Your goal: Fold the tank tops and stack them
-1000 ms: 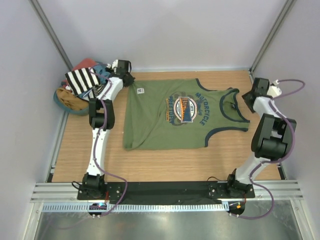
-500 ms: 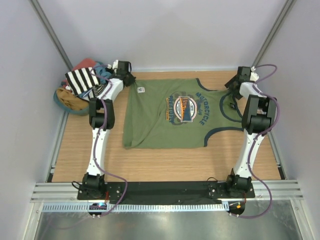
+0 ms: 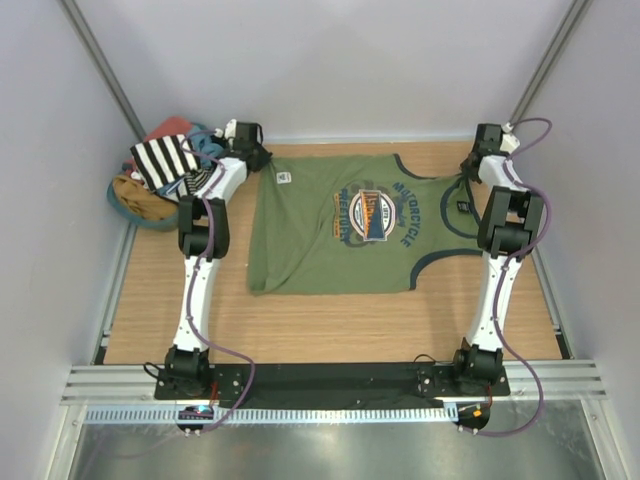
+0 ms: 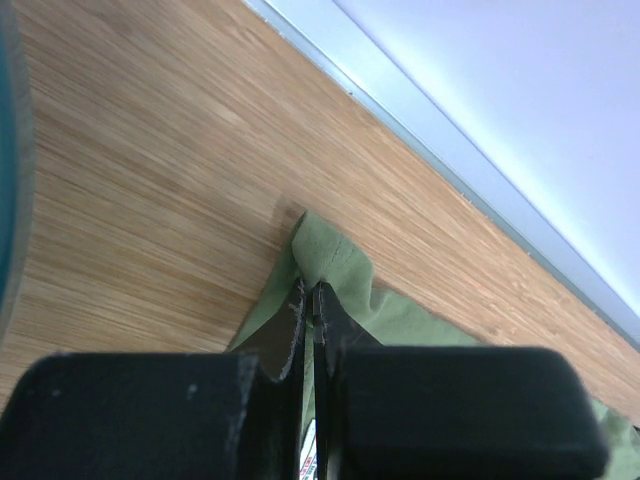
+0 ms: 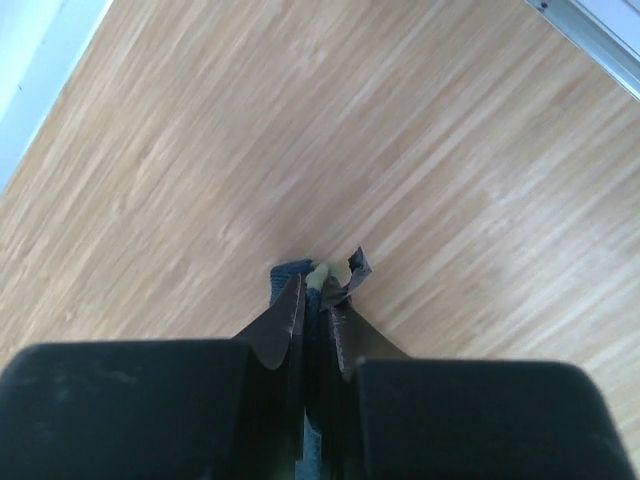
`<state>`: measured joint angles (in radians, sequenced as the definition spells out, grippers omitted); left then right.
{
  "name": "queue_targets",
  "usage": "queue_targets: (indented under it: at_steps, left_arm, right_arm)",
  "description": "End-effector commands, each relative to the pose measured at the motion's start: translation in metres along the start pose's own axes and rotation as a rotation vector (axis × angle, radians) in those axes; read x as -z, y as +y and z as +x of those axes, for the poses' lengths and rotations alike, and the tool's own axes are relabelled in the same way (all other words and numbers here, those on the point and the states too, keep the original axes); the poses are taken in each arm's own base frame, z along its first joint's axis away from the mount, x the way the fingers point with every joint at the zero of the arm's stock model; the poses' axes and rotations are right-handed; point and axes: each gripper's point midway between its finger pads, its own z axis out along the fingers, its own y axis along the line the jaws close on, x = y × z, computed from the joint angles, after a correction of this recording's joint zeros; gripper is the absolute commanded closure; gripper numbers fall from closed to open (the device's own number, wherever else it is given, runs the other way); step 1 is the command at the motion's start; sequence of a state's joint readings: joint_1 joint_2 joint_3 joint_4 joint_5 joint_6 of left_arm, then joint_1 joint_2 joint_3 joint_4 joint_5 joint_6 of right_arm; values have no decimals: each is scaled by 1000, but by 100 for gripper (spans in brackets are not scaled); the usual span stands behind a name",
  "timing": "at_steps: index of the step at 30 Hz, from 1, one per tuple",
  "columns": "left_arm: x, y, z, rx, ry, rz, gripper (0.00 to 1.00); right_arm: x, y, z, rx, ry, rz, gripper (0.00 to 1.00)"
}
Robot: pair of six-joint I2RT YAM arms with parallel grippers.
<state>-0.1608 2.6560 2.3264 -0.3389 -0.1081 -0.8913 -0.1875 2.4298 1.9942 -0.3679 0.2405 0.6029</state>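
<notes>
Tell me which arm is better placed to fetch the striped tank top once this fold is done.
Left, probably. The striped tank top lies at the far-left corner, just beside the left pincer; the right pincer sits across the table.

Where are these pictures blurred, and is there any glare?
Top view: sharp, evenly lit, no glare on the table. Left wrist view: left gripper blurred, olive tank top corner sharper. Right wrist view: right gripper blurred too, wood grain clear.

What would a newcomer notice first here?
The olive green tank top lies spread flat on the table, printed patch up. The left hand is shut on its far hem corner, the right hand on a shoulder strap. The striped tank top tops a clothes pile at far left.
</notes>
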Motion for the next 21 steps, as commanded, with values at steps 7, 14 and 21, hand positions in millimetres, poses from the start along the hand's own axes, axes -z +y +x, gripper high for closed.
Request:
queue_targets:
  at_steps: [7,14,21]
  left_arm:
    - [-13,-24,-25,59,-88,124,85]
    - [23,-53,-36,-14,-73,215,9]
    - [111,-76,-43,-127,-88,238,1]
  right_arm:
    - [-23,6,-62,-142,-80,-136,82]
    - [11,7,-80,-161,-84,-152,20]
    - [126,15,-108,-94,-170,-144,20]
